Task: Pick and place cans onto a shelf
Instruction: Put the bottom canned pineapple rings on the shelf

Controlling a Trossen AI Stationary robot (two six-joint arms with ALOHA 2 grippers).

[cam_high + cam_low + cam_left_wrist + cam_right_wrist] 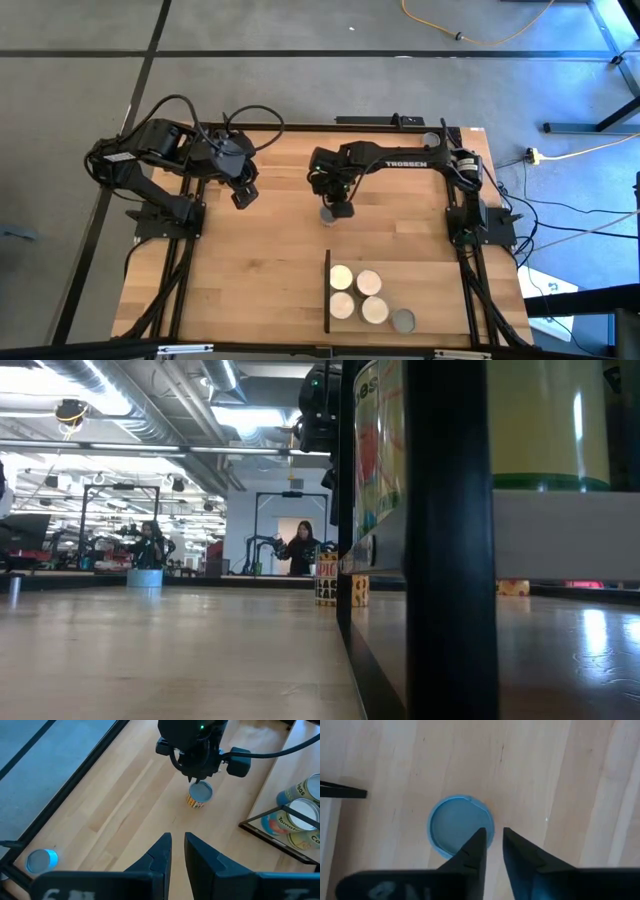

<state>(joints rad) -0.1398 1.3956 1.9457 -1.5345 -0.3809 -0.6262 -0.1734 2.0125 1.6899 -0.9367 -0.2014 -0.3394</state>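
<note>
We see the flat light-wood shelf with a black upright edge (385, 270) holding four cream-topped cans (357, 294) | right gripper (336, 209) – fingers nearly closed, empty – above a grey-topped tin (328, 214) (off-centre) | risk: fingers strike the lid, tipping it | left gripper (243, 194) waits, nearly closed – empty.

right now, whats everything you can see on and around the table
table: one, light wood, black frame
shelf: one, light wood with a black upright edge, near side of the table
cream-topped cans: four, clustered on the shelf
grey-topped can: one, right beside that cluster
can with yellow label: one, grey top, mid-table under the right end effector
blue-looking can: one, by the table's edge
cables: several, yellow and dark, on the floor
people: two, far back in the room
left end effector: dark, over the table's left part, waiting
right end effector: dark, just above the yellow-label can
</note>
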